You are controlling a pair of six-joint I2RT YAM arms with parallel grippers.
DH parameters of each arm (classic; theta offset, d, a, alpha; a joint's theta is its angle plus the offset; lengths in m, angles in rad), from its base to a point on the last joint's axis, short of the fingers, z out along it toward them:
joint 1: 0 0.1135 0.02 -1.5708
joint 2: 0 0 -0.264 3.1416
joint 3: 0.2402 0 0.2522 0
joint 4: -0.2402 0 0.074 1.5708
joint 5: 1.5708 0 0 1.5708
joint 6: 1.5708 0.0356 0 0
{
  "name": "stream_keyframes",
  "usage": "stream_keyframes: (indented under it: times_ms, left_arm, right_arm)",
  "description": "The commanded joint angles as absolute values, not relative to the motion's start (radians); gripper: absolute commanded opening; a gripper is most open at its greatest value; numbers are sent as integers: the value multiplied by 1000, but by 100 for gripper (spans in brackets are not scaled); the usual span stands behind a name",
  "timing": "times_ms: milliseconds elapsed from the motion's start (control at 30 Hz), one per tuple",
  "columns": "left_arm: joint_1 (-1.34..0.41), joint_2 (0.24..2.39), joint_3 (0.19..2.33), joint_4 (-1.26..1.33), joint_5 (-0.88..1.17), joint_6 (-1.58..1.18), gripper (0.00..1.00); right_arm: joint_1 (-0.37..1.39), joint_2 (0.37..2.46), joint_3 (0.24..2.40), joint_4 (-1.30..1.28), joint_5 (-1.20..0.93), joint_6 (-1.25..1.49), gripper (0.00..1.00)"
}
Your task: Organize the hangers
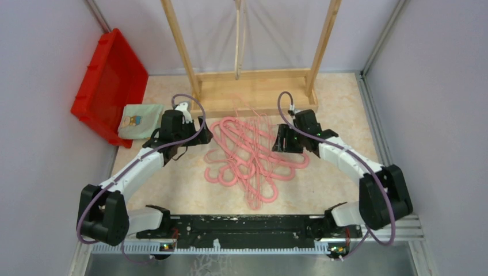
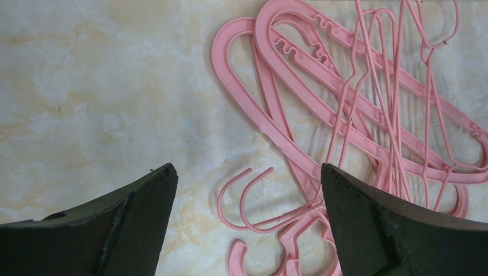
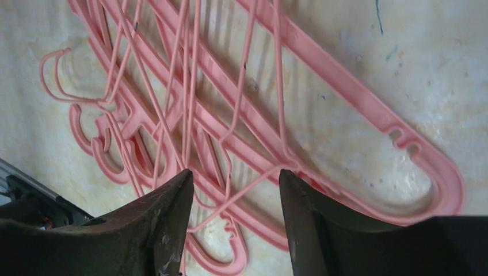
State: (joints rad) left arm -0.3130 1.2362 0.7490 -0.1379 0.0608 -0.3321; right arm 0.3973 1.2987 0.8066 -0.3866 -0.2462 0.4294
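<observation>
Hangers (image 1: 248, 155) in a heap between left tool (image 1: 202, 134) and right tool (image 1: 279, 140)

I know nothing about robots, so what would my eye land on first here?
A tangled heap of pink plastic and wire clothes hangers sprawls across the middle of the pale marbled table. The left claw and right claw are open over its opposite edges. Behind stands a tall wooden rack, and a red plastic bin sits tilted at far left.
</observation>
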Motion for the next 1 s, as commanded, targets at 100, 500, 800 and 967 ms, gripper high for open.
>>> stream_keyframes:
  times_ms: [100,500,800,967]
  left_arm:
    - [-321,1235,742,-94,66,-343,100]
    - [-321,1256,737,-81,58,-362,100]
    - [-321,1262,742,-88,55,-352,100]
    - [-321,1259,744,-88,59,-359,100]
  right_arm:
    - [410,1506,960,-198,-331,435,49]
    - [426,1739,1025,-130,-356,438,44]
    - [444,1749,962,-85,-335,437,35]
    - [454,1703,948,-107,-334,424,0]
